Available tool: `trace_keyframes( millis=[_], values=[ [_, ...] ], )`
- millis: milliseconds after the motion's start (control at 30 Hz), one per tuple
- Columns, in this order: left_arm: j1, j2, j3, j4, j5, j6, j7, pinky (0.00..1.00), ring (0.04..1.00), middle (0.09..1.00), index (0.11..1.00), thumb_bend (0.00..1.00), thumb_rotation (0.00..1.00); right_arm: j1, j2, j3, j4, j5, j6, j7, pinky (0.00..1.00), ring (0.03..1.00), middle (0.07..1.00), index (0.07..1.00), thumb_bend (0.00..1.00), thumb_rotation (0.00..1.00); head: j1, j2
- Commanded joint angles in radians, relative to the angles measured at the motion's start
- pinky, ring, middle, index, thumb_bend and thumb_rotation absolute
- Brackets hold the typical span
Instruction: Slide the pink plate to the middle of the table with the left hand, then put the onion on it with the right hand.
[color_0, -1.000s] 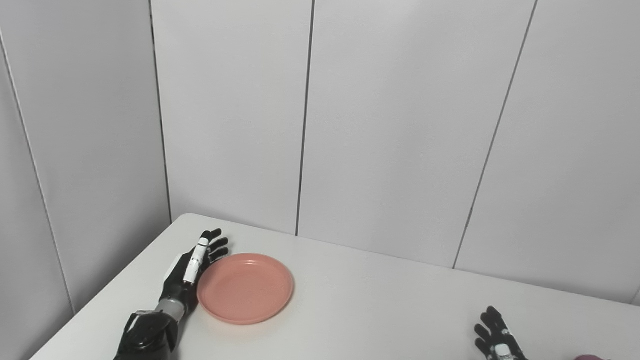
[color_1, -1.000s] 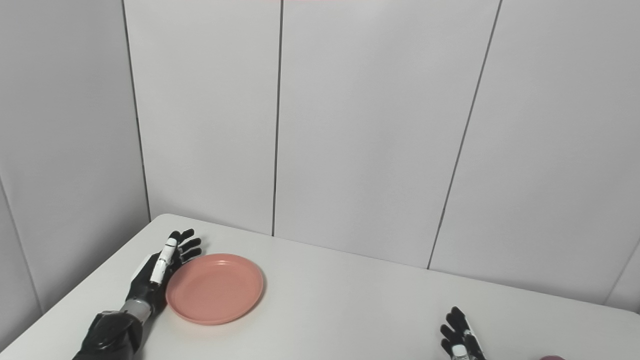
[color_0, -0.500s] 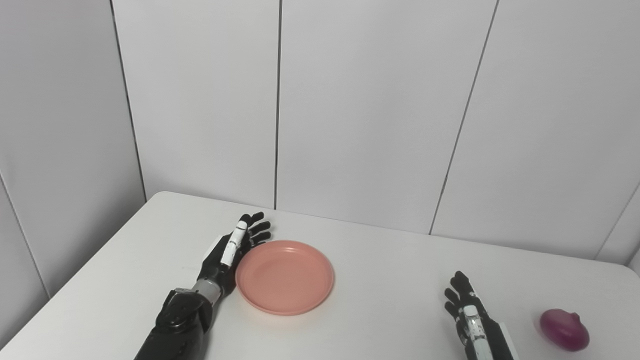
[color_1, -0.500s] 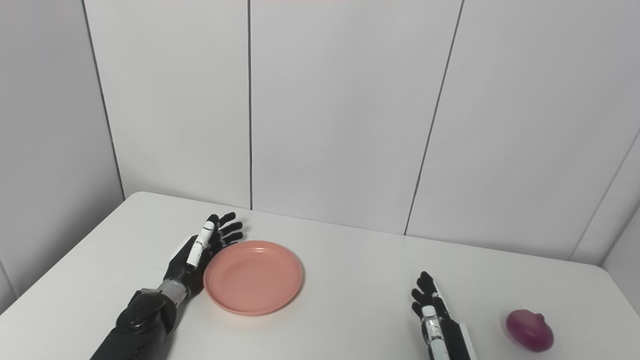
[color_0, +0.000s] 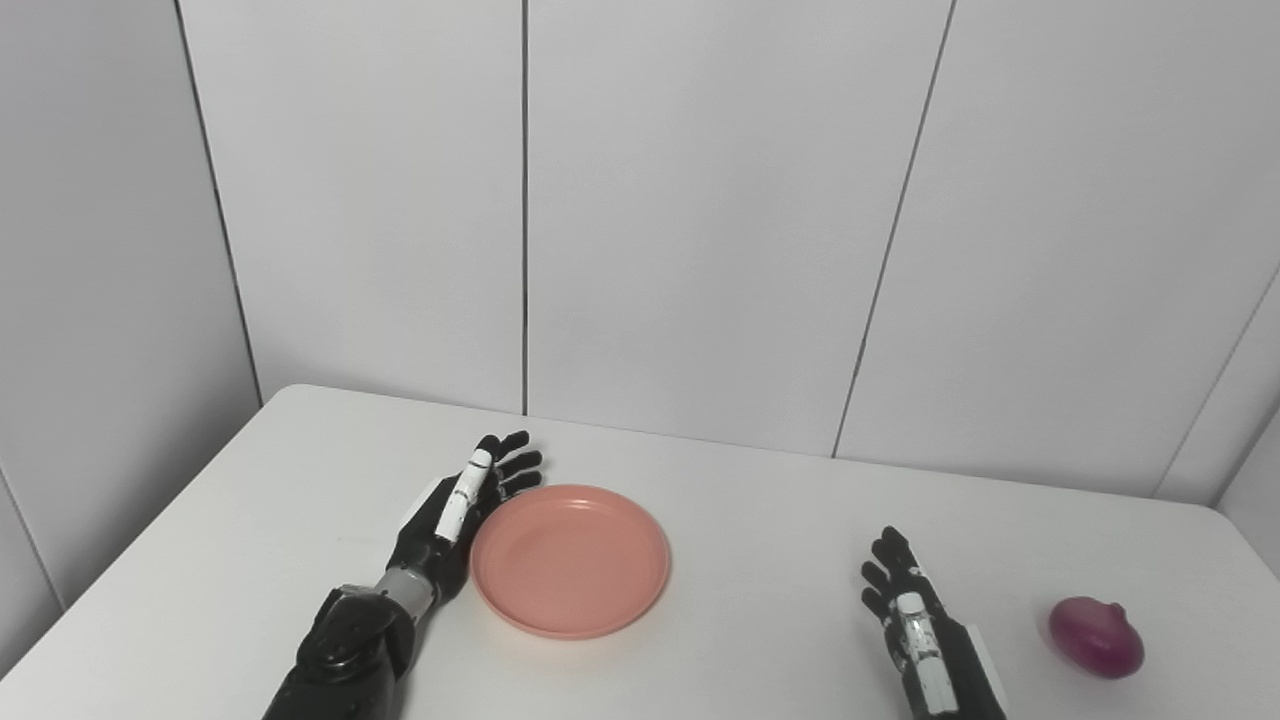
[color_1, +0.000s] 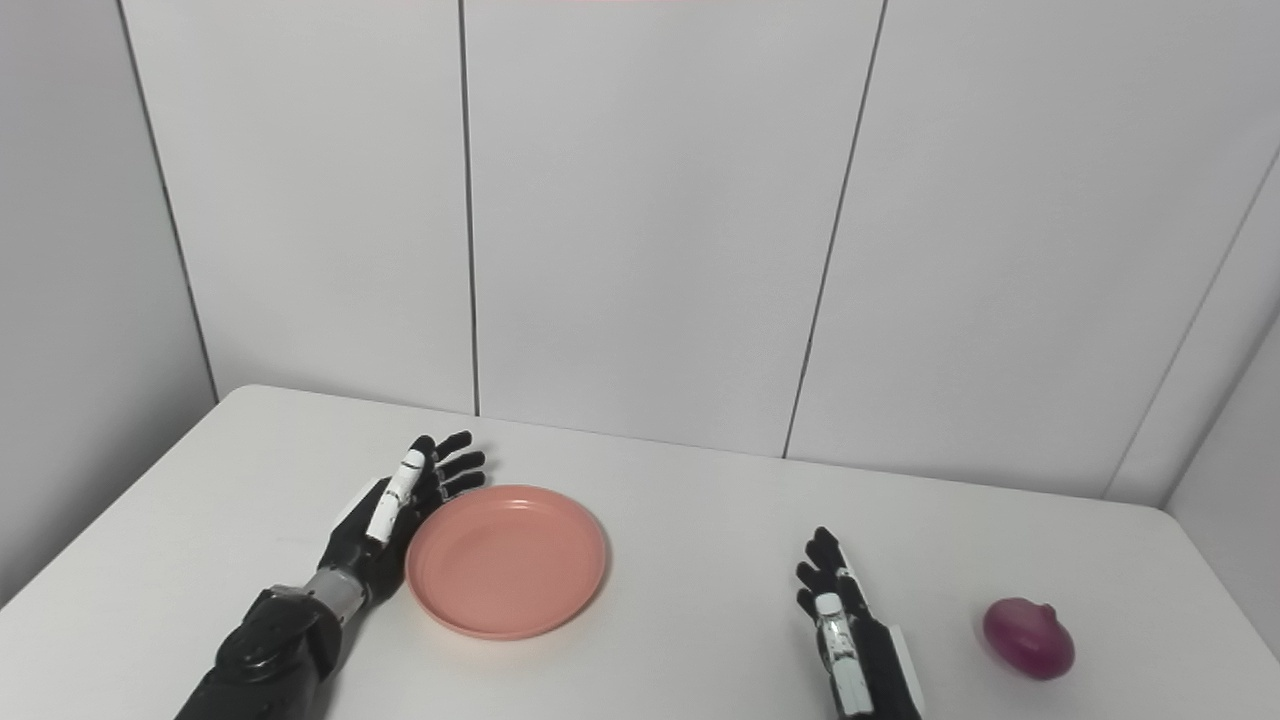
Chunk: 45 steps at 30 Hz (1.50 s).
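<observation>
Both arms are cut off by the bottom edge of each view; only the forearms and hands show. The right hand (color_1: 845, 625) is seen edge-on, so its palm is hidden. The left hand (color_0: 455, 520) stands on edge just beside the left rim of the pink plate (color_0: 570, 560); whether its palm touches the rim cannot be told. The table (color_0: 760, 520) is cut off at the bottom edge, so its near edge is out of view. The onion (color_1: 1028, 638) is too small for surface detail; its underside is hidden.
</observation>
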<state>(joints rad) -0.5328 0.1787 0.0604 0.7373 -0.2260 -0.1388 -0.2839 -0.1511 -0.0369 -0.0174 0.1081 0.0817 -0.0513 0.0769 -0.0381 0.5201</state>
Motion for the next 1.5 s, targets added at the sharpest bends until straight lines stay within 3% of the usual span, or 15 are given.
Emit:
trace_keyframes(
  millis=[0,300,567,867,1167,1467],
  values=[
    [0.003,-0.015,-0.011,-0.020,0.011,0.030,-0.006,0.88,0.883,0.881,0.885,0.54,1.00,-0.034,0.019,0.004,-0.005,-0.004,-0.010,-0.012,0.94,0.948,0.954,0.962,0.45,0.84,-0.019,0.000],
    [0.022,-0.045,-0.012,-0.010,0.014,0.009,-0.005,0.89,0.885,0.889,0.885,0.55,1.00,-0.044,0.080,-0.006,0.005,-0.040,0.017,-0.098,0.88,0.901,0.901,0.892,0.49,0.72,-0.116,-0.015],
    [0.051,-0.086,-0.024,-0.050,0.022,0.022,0.000,0.89,0.886,0.896,0.905,0.54,1.00,-0.044,0.086,0.012,-0.002,-0.083,0.033,-0.120,0.88,0.910,0.906,0.896,0.50,0.80,-0.161,-0.020],
    [0.088,-0.132,-0.029,-0.128,0.038,0.063,0.040,0.88,0.884,0.890,0.896,0.52,1.00,-0.042,0.073,0.008,0.002,-0.078,0.032,-0.111,0.89,0.918,0.916,0.905,0.47,0.80,-0.103,-0.021],
    [0.120,-0.173,-0.040,-0.217,0.062,0.120,0.091,0.90,0.889,0.895,0.914,0.54,1.00,-0.046,0.065,-0.012,0.016,-0.040,0.014,-0.099,0.88,0.890,0.893,0.888,0.55,0.75,-0.079,-0.020],
    [0.129,-0.196,-0.053,-0.229,0.075,0.108,0.110,0.90,0.890,0.898,0.904,0.56,1.00,-0.046,0.044,-0.010,0.028,0.001,-0.011,-0.064,0.89,0.907,0.908,0.905,0.48,0.72,-0.070,-0.017]
  ],
)
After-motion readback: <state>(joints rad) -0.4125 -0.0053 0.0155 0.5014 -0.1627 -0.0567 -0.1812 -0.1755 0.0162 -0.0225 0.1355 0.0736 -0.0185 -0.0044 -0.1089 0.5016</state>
